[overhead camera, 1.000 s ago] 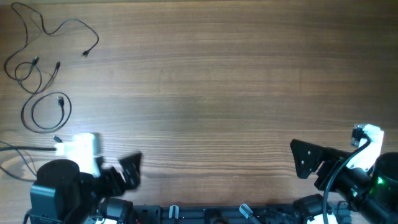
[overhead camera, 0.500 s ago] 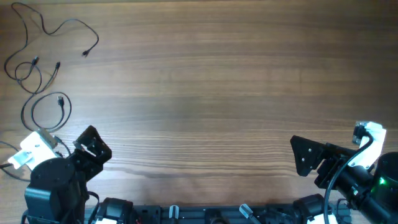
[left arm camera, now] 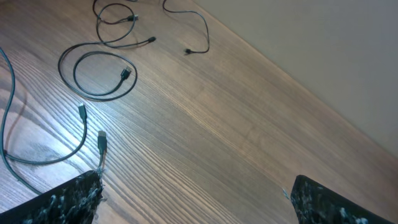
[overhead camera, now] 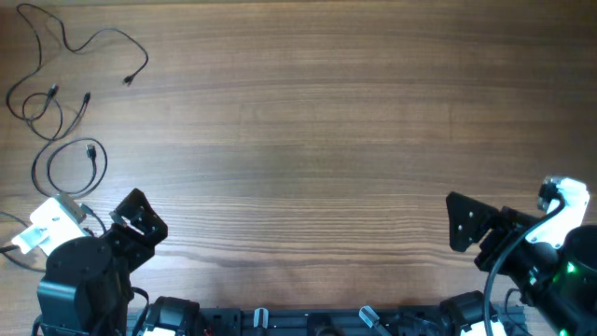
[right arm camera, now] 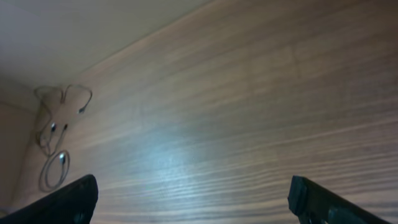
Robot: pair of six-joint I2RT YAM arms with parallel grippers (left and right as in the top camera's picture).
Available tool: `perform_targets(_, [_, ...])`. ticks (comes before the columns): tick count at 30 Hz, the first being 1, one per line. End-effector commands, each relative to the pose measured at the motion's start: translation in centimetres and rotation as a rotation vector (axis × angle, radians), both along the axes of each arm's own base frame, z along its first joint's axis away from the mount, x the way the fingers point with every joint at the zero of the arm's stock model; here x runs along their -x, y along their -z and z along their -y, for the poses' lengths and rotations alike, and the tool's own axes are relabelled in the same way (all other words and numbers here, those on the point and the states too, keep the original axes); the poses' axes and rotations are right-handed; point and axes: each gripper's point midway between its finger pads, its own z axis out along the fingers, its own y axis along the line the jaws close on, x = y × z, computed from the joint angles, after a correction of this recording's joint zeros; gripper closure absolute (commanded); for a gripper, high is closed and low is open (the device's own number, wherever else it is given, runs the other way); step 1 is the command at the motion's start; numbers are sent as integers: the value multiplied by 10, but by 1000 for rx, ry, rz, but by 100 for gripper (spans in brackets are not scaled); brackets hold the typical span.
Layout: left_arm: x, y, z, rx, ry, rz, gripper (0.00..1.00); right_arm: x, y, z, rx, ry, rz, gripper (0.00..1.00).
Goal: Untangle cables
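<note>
The cables lie spread at the table's far left: a long thin cord (overhead camera: 93, 39), small loops (overhead camera: 42, 105) and a round coil (overhead camera: 70, 168). In the left wrist view the coil (left arm camera: 99, 74) lies ahead to the left, with the loops (left arm camera: 118, 15) beyond it and two loose plugs (left arm camera: 101, 140) nearer. My left gripper (overhead camera: 138, 222) is open and empty at the front left, just short of the coil; its fingers (left arm camera: 56, 202) show wide apart. My right gripper (overhead camera: 464, 224) is open and empty at the front right, far from the cables (right arm camera: 56, 134).
A white block (overhead camera: 54, 224) on the left arm sits near the coil. A thicker greenish cable (left arm camera: 12, 93) curves along the left edge. The table's far edge meets a pale wall (left arm camera: 323, 50).
My left arm swung round, so its gripper now points up-right instead of right. My right gripper has drawn back slightly to the right. The cables have not moved.
</note>
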Motion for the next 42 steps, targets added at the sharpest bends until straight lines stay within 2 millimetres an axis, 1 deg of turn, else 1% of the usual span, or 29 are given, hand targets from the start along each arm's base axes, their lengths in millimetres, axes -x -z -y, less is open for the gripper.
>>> perform_targets(1, [-1, 0, -2, 0, -15, 0, 0, -19, 9, 7, 94, 8, 75, 0])
perform_targets(2, [-1, 0, -2, -1, -16, -1, 0, -26, 13, 7, 90, 16, 95, 0])
perform_targets(5, [-1, 1, -2, -1, -15, -2, 0, -45, 36, 3, 105, -1, 160, 0])
perform_targets(6, [-1, 1, -2, -1, -15, -2, 0, -52, 45, -1, 112, -30, 199, 0])
perform_targets(8, [-1, 1, -2, -1, -16, -2, 0, -64, 59, -17, 171, -158, 329, 0])
perform_targets(11, [-1, 1, -2, -1, -15, -3, 0, -72, 75, -28, 206, -257, 479, 0])
perform_targets(14, [-1, 1, -2, -1, -15, -2, 0, -77, 90, -29, 189, -267, 569, 0])
perform_targets(17, [-1, 1, -2, -1, -16, -2, 0, -74, 95, -27, 199, -252, 618, 0])
perform_targets(21, [-1, 1, -2, -1, -15, -2, 0, -68, 101, -27, 263, -269, 682, 0])
perform_targets(22, [-1, 1, -2, -1, -15, -3, 0, -70, 105, -27, 269, -269, 691, 0])
perform_targets(26, [-1, 1, -2, -1, -15, -2, 0, -77, 109, -27, 266, -255, 770, 0])
perform_targets(28, [-1, 1, -2, -1, -15, -2, 0, -78, 112, -27, 268, -255, 768, 0])
perform_targets(32, [-1, 1, -2, -1, -15, -2, 0, -78, 111, -23, 287, -231, 775, 0])
perform_targets(35, [-1, 1, -2, -1, -15, -2, 0, -74, 109, -21, 301, -219, 822, 0])
perform_targets(39, [-1, 1, -2, -1, -15, -2, 0, -79, 126, -19, 295, -198, 826, 0])
perform_targets(41, [-1, 1, -2, -1, -15, -3, 0, -80, 127, -15, 307, -178, 818, 0])
perform_targets(42, [-1, 1, -2, -1, -15, -2, 0, -81, 131, -14, 331, -182, 807, 0])
